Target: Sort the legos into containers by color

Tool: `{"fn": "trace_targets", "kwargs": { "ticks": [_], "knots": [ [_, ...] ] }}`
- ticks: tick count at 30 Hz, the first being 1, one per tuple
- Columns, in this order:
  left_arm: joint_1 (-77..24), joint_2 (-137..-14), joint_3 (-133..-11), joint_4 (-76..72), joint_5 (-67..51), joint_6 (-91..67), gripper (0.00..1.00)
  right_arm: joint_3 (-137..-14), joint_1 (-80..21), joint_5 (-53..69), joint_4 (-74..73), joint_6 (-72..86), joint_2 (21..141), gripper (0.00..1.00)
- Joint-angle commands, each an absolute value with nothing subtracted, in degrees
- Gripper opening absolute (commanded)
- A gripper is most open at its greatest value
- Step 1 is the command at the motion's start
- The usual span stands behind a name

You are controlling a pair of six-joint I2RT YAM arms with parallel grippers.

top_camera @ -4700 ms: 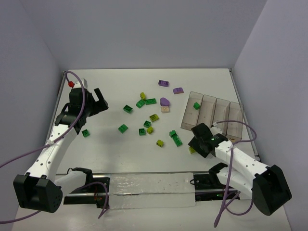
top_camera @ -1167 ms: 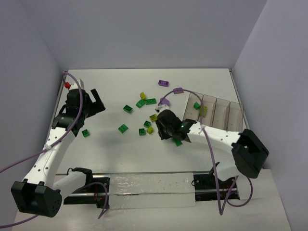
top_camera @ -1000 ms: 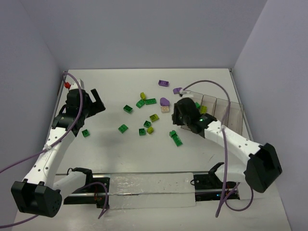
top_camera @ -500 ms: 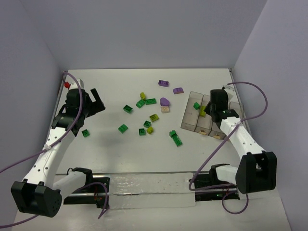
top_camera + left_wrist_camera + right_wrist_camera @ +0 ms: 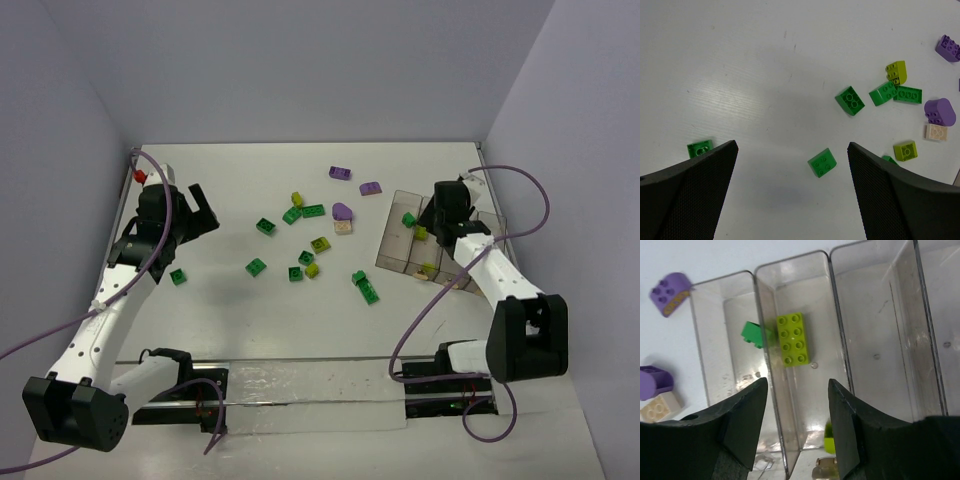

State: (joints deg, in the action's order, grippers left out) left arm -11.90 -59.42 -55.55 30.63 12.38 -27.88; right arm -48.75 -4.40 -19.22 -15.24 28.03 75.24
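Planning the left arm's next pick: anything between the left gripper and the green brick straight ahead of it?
Nothing visible. The green brick lies alone ahead of the open left gripper, in line with the gap between its fingers. The next brick lies farther out, apart from it.

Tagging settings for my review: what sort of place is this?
Probably a lab robot test cell: a white table boxed in by plain panels, left arm and right arm mounted at its near edge, legos and containers as props.
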Motion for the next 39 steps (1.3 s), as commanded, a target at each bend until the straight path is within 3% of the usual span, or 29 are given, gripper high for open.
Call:
{"fn": "trace_targets", "kwargs": {
  "ticks": [1,9,17,21,30,39],
  "knots": [
    [-12.04,-59.29,-58.01,28.99,11.78,-27.95,0.99,-52.42,-7.43,-19.69,-14.45,26.26,69.27,0.59],
    [-12.04,-59.09,-58.27,29.21,12.58,-27.89,0.99,-55.81,-29.43,-16.97,-16.17,24.19,72.42,0.62],
    [-12.13,-58.19,-58.44,30.40,13.70,-27.16,0.99,-61.49,-47.10,-8.54,-16.69,19.90,87.67,0.73],
    [-12.13,-57.70,-58.45,30.54,13.93,-26.98,0.99,-64.62,-48.61,-6.15,-17.84,17.70,93.72,0.77],
    [-12.13,-57.47,-58.70,31.02,13.80,-26.98,0.99,-69.14,-48.96,-6.19,-20.03,12.07,102.43,0.74],
    [-12.16,-57.45,-59.06,31.20,13.91,-26.89,0.99,-69.79,-48.84,-7.44,-19.08,11.01,105.73,0.63]
  ]
}}
